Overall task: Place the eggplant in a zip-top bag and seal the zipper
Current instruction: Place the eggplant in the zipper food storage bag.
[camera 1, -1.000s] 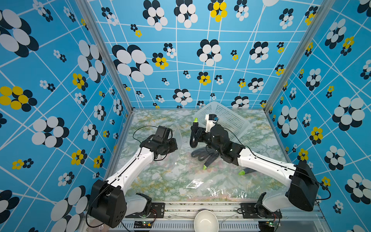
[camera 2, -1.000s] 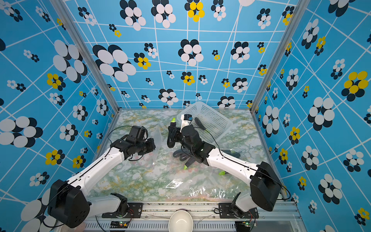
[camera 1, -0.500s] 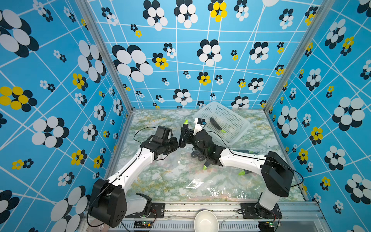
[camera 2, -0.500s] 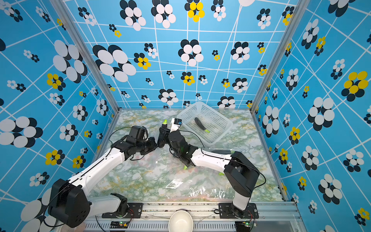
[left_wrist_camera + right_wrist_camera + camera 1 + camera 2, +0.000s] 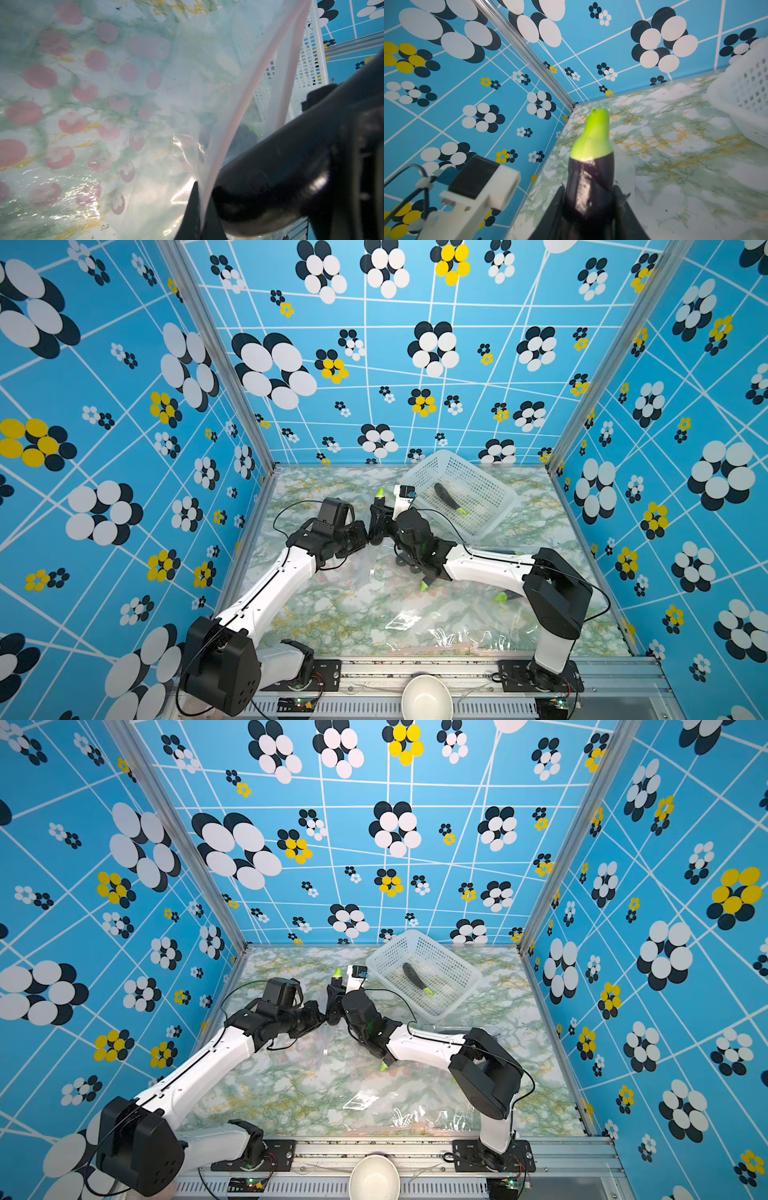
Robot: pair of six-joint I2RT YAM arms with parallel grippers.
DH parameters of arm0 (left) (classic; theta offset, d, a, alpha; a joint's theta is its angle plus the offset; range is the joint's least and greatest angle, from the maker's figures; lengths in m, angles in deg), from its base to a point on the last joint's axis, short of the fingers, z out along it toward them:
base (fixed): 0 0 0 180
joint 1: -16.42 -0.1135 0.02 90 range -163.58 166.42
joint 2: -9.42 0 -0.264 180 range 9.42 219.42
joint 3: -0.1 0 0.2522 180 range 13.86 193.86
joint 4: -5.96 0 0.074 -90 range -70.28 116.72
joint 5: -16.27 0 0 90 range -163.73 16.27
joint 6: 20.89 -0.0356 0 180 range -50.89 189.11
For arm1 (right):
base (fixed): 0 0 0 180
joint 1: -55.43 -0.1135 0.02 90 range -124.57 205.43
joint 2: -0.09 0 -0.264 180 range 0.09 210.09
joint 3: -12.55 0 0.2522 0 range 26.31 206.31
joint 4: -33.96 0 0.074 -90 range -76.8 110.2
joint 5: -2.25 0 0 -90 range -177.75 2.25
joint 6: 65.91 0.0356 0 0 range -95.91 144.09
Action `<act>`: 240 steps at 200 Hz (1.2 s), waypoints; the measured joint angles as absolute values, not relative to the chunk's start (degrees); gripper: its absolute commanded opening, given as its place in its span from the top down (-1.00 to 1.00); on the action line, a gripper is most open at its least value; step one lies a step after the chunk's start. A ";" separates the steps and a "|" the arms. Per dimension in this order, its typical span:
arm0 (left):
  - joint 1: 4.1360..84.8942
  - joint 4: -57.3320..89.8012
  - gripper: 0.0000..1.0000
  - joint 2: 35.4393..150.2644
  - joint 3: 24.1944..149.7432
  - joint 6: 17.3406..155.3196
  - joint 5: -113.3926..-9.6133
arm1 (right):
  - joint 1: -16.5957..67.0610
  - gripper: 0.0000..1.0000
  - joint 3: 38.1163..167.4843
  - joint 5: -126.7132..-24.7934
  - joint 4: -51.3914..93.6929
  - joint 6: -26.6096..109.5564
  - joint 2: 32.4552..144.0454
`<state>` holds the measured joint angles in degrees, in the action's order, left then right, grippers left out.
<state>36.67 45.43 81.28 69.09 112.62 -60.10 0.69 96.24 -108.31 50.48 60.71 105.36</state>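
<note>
The eggplant (image 5: 591, 166) is dark purple with a green stem end, and my right gripper (image 5: 589, 195) is shut on its body. In both top views it stands stem-up (image 5: 379, 499) (image 5: 337, 977) at mid table, right beside my left gripper (image 5: 365, 537). The zip-top bag (image 5: 104, 104) is clear with pink prints. My left gripper (image 5: 202, 199) is shut on its pink zipper strip (image 5: 239, 116) and lifts that rim. The rest of the bag (image 5: 361, 572) hangs below. A dark rounded body (image 5: 270, 176) presses close against the bag's rim.
A white basket (image 5: 490, 485) at the back right holds another eggplant (image 5: 446, 495). More eggplants lie under my right arm, their green tips (image 5: 424, 585) (image 5: 500, 596) showing. Loose clear bags (image 5: 436, 630) lie near the front edge, and a white bowl (image 5: 426, 699) sits on the front rail.
My right arm has swung left with the eggplant, from the middle of the table to right beside my left gripper and the bag's rim. The left arm has barely moved.
</note>
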 measured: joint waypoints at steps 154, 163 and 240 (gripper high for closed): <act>35.16 47.86 1.00 78.46 71.05 110.80 -62.62 | -1.03 -0.33 96.20 -106.78 44.62 55.46 99.61; 35.16 48.14 1.00 78.00 71.05 110.61 -62.84 | -1.03 -0.33 96.24 -106.76 44.25 55.36 99.37; 35.16 48.67 1.00 76.80 71.60 109.77 -63.49 | -1.03 -0.34 99.06 -103.24 38.44 55.29 99.92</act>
